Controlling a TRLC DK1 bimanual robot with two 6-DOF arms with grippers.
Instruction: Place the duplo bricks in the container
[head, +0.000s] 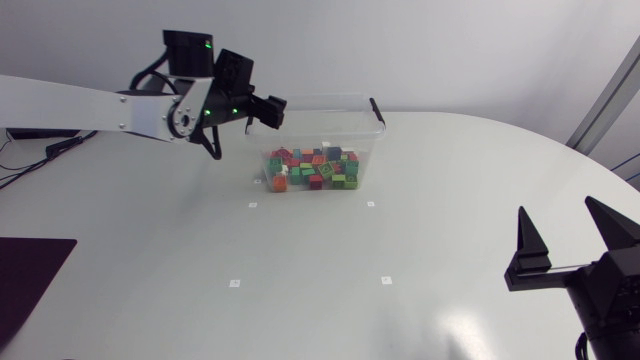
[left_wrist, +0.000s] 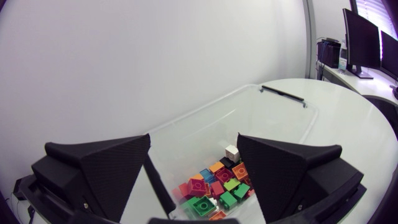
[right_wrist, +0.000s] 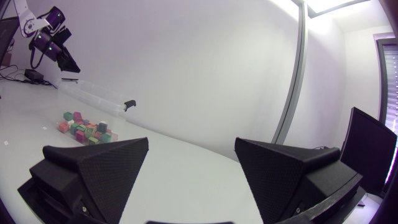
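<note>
- I am holding my left gripper (head: 268, 112) (left_wrist: 194, 140) above the 9 o'clock end of the clear container (head: 366, 150), its fingers spread wide apart and gripping nothing.
- The container is sitting toward the table's (head: 150, 250) 12 o'clock side, with a black handle (head: 377, 110) at its 3 o'clock end.
- The duplo bricks (head: 312, 168) are lying in a heap on the container's floor: red, green, orange, blue, pink and a white one.
- Through my left wrist camera I am looking down into the container (left_wrist: 205, 121); the bricks (left_wrist: 214, 186) are showing under and between my open fingers.
- My right gripper (head: 556, 210) (right_wrist: 191, 142) is resting at the table's 4 o'clock edge, well apart from the container, fingers parted and empty.
- From my right wrist camera the container (right_wrist: 93, 94) and its bricks (right_wrist: 87, 129) are lying far off at my gripper's 10 o'clock, with my left gripper (right_wrist: 65, 61) hanging over the far end.
- Four small white markers (head: 252, 205) are sitting on the table at the container's 6 o'clock.
</note>
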